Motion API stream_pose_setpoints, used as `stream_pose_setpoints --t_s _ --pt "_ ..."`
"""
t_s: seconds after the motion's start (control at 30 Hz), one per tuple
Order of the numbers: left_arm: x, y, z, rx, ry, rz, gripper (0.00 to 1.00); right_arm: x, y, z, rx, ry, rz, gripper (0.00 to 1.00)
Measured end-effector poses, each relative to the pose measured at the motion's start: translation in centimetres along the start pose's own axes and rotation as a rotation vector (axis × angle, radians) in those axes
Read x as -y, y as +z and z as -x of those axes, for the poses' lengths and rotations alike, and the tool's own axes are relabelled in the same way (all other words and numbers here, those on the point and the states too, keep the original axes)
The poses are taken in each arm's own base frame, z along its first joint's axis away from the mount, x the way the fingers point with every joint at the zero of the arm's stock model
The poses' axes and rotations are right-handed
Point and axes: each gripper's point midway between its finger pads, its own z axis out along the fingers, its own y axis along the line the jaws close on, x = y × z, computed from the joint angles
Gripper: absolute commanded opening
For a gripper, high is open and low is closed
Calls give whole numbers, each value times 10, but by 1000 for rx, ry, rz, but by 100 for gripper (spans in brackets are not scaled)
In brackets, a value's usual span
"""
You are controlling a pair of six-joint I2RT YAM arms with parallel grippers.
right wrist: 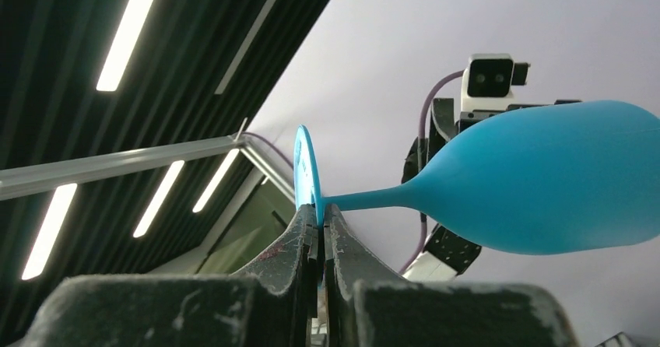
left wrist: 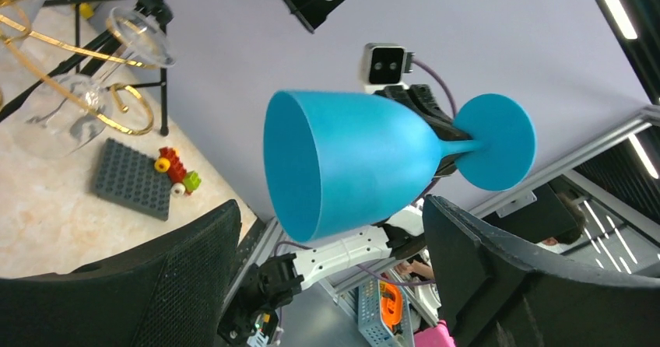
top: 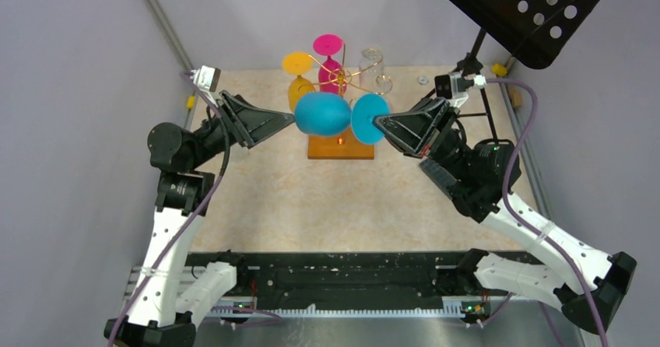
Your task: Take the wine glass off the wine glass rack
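Right hand [right wrist: 319, 221] pinches one blue wine glass [right wrist: 545, 176].

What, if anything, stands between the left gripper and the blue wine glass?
Nothing visible. The left gripper is open right at the bowl of the blue wine glass; the right gripper is shut on its foot.

The turquoise wine glass [top: 321, 113] is matte and opaque. It lies on its side in mid-air, with the open bowl pointing left and the round foot to the right. The right gripper [top: 383, 121] pinches the rim of the foot. The glass hangs just in front of the wine glass rack [top: 340, 148], clear of its gold scroll wires, which rise from an orange-brown wooden base.
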Motion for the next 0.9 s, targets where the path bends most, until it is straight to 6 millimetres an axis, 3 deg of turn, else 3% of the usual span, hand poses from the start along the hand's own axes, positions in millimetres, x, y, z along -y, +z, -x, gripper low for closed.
stream_pose_setpoints --t_s 0.13,0.4,0.6,0.67,0.9 --pt "16 0 3 7 6 -60 85 -7 0 -2 -14 47 22 0" --pt "32 -2 -3 -21 -33 -152 64 -19 1 -4 -35 99 103 0" --pt "47 -6 -6 -47 -25 -203 58 10 1 -10 -45 179 100 0" --pt "48 -6 -7 -51 -31 -205 54 11 1 -9 -42 188 107 0" --pt "55 -9 -10 -70 -48 -220 22 3 -6 -3 -32 186 138 0"
